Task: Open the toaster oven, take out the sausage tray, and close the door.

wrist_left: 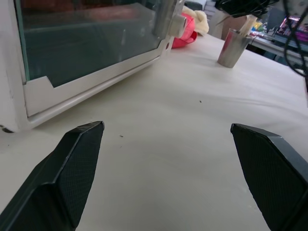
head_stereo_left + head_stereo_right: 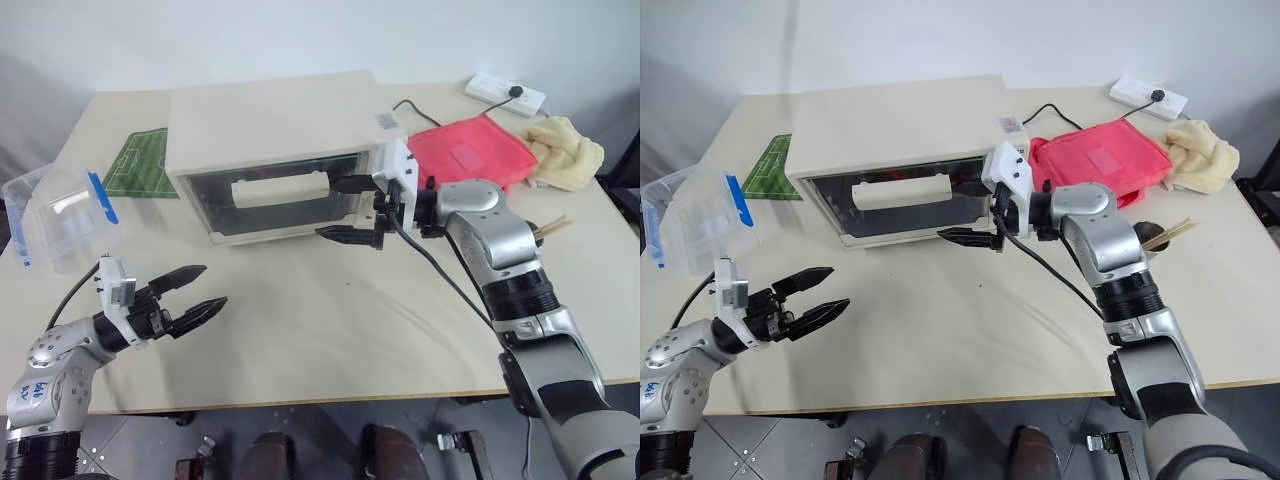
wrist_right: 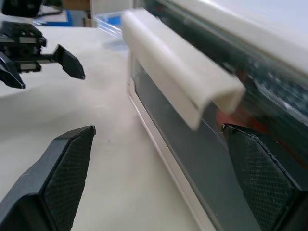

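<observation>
The cream-white toaster oven (image 2: 270, 120) stands at the table's middle back, its glass door (image 2: 275, 205) closed. My right gripper (image 2: 330, 208) is open at the right end of the door's bar handle (image 2: 280, 188), with one finger on the glass side and one out in front of the door. In the right wrist view the handle (image 3: 178, 72) runs just ahead of the open fingers, apart from them. My left gripper (image 2: 208, 287) hovers open and empty over the table's front left, pointing toward the oven. The sausage tray is hidden behind the dark glass.
A clear plastic box with blue clips (image 2: 60, 215) lies at the left edge, beside a green pitch-patterned mat (image 2: 140, 165). A red pouch (image 2: 470, 150), a yellow towel (image 2: 565, 150) and a power strip (image 2: 505, 93) sit at the back right. A metal cup (image 1: 233, 48) holds chopsticks.
</observation>
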Controlling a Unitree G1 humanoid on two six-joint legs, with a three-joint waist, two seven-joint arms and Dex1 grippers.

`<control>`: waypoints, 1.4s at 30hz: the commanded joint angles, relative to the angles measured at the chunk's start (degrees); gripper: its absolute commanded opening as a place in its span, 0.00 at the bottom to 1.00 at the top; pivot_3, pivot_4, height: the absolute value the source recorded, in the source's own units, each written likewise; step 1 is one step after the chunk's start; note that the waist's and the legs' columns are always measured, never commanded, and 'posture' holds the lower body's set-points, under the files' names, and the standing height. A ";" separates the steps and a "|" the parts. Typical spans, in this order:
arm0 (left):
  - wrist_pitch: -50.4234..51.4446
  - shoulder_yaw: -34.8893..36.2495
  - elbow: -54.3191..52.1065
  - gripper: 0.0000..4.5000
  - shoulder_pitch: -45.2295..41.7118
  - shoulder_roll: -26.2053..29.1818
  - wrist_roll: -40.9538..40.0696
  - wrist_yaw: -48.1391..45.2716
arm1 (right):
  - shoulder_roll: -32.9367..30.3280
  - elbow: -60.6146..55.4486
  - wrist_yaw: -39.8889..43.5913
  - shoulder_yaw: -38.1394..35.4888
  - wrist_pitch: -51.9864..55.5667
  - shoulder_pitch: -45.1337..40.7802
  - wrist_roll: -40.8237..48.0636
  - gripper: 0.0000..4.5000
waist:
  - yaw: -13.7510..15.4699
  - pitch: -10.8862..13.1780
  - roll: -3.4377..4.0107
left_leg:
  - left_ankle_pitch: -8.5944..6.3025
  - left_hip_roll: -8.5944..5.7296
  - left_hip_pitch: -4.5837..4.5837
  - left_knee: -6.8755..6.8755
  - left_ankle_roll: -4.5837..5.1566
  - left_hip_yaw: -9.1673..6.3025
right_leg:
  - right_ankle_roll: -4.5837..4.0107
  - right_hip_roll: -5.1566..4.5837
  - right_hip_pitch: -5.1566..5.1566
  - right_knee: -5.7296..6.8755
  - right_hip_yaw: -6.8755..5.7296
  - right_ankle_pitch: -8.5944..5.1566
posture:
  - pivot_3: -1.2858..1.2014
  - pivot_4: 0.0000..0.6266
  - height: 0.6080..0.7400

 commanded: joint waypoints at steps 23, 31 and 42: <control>9.59 21.73 -6.25 1.00 -1.15 6.29 -17.09 10.44 | 2.16 -16.90 5.09 3.23 1.85 6.56 -0.40 0.98 | -2.38 0.01 0.01 | -0.04 0.06 -0.08 -0.08 -0.08 0.06 | 0.00 0.02 -0.27 0.15 0.06 0.00 | 0.52 0.24 1.00; 11.18 23.34 -4.79 0.86 -1.28 7.54 -19.79 7.75 | 2.44 -20.13 4.39 3.78 3.38 8.93 0.00 0.99 | -2.41 0.01 0.01 | -0.07 0.07 -0.03 -0.11 -0.11 0.15 | 0.00 0.05 -0.29 0.14 0.16 0.00 | 0.52 0.24 1.00; 12.07 17.37 0.71 0.12 -7.11 9.80 -17.32 4.67 | 1.95 -26.60 3.19 4.68 6.26 13.17 0.59 0.99 | -2.43 0.00 0.01 | -0.10 0.11 0.03 -0.13 -0.16 0.22 | 0.00 0.13 -0.30 0.14 0.25 0.00 | 0.52 0.24 1.00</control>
